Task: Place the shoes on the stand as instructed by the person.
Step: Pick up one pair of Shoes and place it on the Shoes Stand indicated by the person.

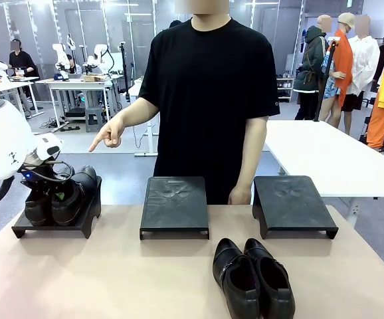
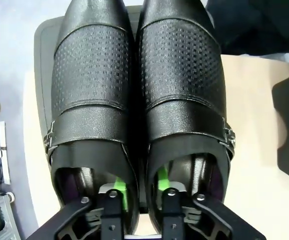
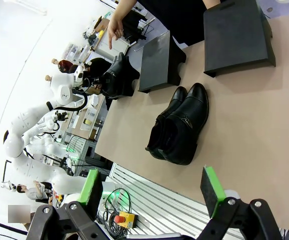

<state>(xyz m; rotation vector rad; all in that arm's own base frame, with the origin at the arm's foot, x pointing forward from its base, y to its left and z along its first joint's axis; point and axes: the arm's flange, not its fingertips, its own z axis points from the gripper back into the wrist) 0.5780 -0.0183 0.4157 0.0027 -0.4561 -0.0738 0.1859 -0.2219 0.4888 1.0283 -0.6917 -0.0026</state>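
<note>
One pair of black shoes (image 1: 66,196) stands on the left stand (image 1: 52,229), toes toward the person. My left gripper (image 1: 49,189) is over their heels. In the left wrist view its fingers (image 2: 118,187) reach one into each shoe (image 2: 134,90), either side of the two adjoining inner walls, with a small gap at the pads, so the gripper (image 2: 140,192) is open. A second pair of shoes (image 1: 252,279) lies on the table near the front, right of the middle. My right gripper (image 3: 152,192) hangs open and empty above the table's near edge, with that pair (image 3: 179,125) ahead of it.
The person's hand (image 1: 109,136) points down toward the left stand; the other hand (image 1: 240,195) rests at the far table edge. A middle stand (image 1: 174,203) and a right stand (image 1: 291,203) carry nothing. The second pair of shoes lies in front of them.
</note>
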